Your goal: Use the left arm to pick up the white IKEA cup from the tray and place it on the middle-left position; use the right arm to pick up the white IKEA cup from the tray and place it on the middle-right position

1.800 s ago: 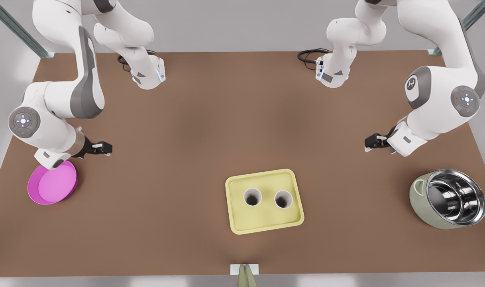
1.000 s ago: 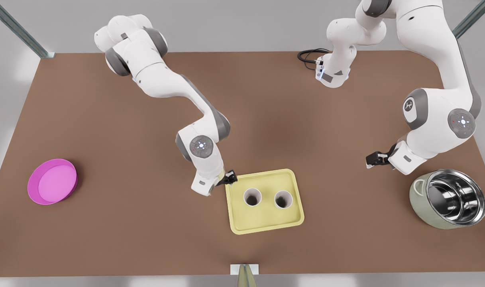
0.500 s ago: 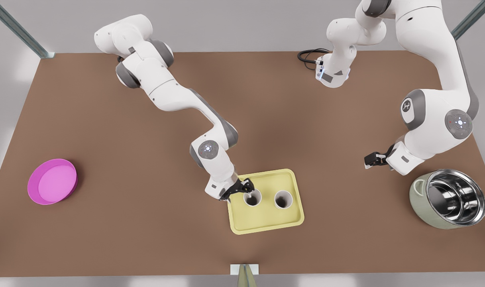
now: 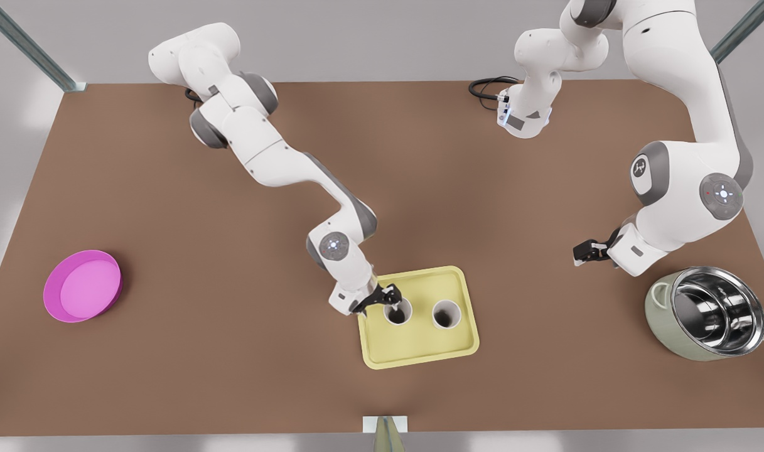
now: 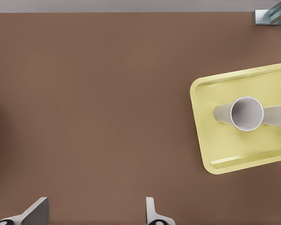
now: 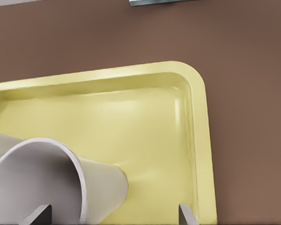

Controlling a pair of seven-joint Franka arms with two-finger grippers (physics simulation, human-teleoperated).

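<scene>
The pale yellow tray (image 4: 419,351) lies near the table's front edge with two white cups (image 4: 397,312) (image 4: 446,314) upright in it. My right gripper (image 4: 388,297) is on the arm at the front view's left. It hangs open just over the nearer cup (image 6: 98,187): one finger is over its mouth, the other over the tray floor (image 6: 145,117). My left gripper (image 4: 582,253) is on the arm at the front view's right. It waits open (image 5: 93,213) over bare brown tabletop, well away from the tray (image 5: 225,150) and the cups (image 5: 247,114).
A magenta plate (image 4: 83,294) lies at the front view's far left. A steel-lined grey-green pot (image 4: 711,314) stands at the far right, close below my left arm. A small grey bracket (image 4: 385,427) sits at the table's front edge.
My right arm swung from beside the magenta plate across to the tray and came down over the nearer cup. My left arm shifted slightly toward the pot. Both cups stayed put.
</scene>
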